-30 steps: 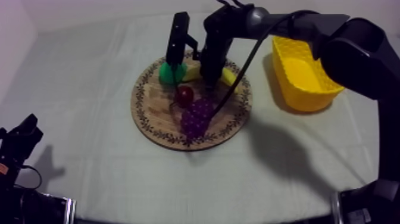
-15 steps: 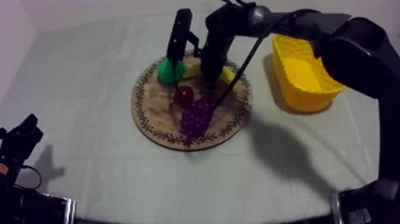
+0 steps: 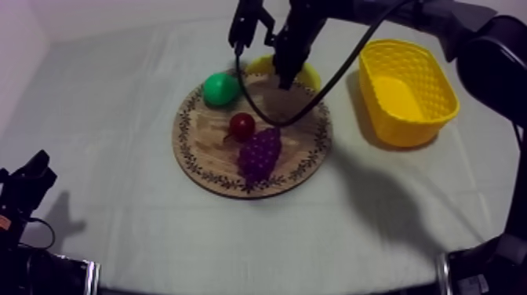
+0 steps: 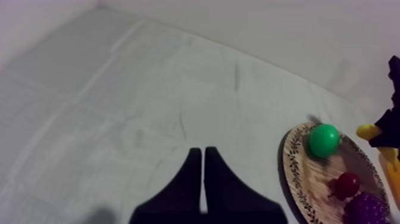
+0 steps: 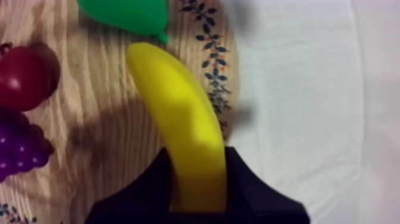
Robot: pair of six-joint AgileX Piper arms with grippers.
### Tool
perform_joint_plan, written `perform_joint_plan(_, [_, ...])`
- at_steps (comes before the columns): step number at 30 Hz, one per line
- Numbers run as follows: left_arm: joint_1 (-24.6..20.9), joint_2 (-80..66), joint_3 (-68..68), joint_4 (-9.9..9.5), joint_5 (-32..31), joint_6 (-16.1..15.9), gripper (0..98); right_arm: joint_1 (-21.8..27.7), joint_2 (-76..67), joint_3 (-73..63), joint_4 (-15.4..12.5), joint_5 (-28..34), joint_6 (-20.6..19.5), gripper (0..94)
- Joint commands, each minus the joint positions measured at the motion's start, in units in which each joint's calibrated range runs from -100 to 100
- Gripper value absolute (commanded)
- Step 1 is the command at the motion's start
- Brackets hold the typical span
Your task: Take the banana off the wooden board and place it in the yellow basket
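My right gripper [image 3: 282, 72] is shut on the yellow banana [image 3: 308, 75] and holds it above the far rim of the round wooden board [image 3: 205, 161]. In the right wrist view the banana [image 5: 178, 119] sticks out from between the gripper's [image 5: 197, 156] black fingers, over the board's [image 5: 107, 137] patterned rim. A green pear [image 3: 221, 88], a small red fruit [image 3: 241, 125] and purple grapes [image 3: 260, 153] lie on the board. The yellow basket [image 3: 408, 118] stands to the right of the board. My left gripper [image 3: 27, 182] rests shut at the near left, its fingers [image 4: 193, 179] together.
In the left wrist view, bare cloth lies ahead of the shut fingers, with the board [image 4: 296, 173], pear [image 4: 324, 140], red fruit [image 4: 347, 183] and grapes [image 4: 368, 208] off to one side. The right arm [image 3: 470, 39] reaches over the far part of the board.
My right gripper has risen and moved toward the far rim with the banana, lifting it off the board. The pear is now uncovered. The left arm has stayed still.
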State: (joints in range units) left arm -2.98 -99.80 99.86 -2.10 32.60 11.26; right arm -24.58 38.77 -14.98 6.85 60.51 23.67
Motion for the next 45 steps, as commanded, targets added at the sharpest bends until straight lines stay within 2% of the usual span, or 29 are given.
perform_joint_plan(1, [-0.03, -0.03, 0.03, 0.02, -0.02, 0.00, 0.1, 0.20, -3.27, 0.84, -0.01, -0.11, -0.09, 4.7])
perform_joint_plan(12, [-0.03, -0.03, 0.03, 0.02, -0.02, 0.00, 0.1, 0.42, -18.48, 9.97, 1.14, 0.10, -1.89, 4.5])
perform_joint_plan(22, [-0.03, -0.03, 0.03, 0.02, -0.02, 0.00, 0.1, 0.11, -34.46, 26.89, 3.75, -1.66, -5.61, 4.7])
perform_joint_plan(32, [-0.03, -0.03, 0.03, 0.02, -0.02, 0.00, 0.1, 2.04, -45.84, 36.53, 4.71, -1.29, -11.05, 7.3])
perform_joint_plan(40, [-0.03, -0.03, 0.03, 0.02, -0.02, 0.00, 0.1, 5.30, -47.65, 37.54, 3.98, -1.75, -15.93, 7.5])
perform_joint_plan(45, [-0.03, -0.03, 0.03, 0.02, -0.02, 0.00, 0.1, 9.40, -46.13, 34.25, 1.43, -2.07, -18.17, 7.6])
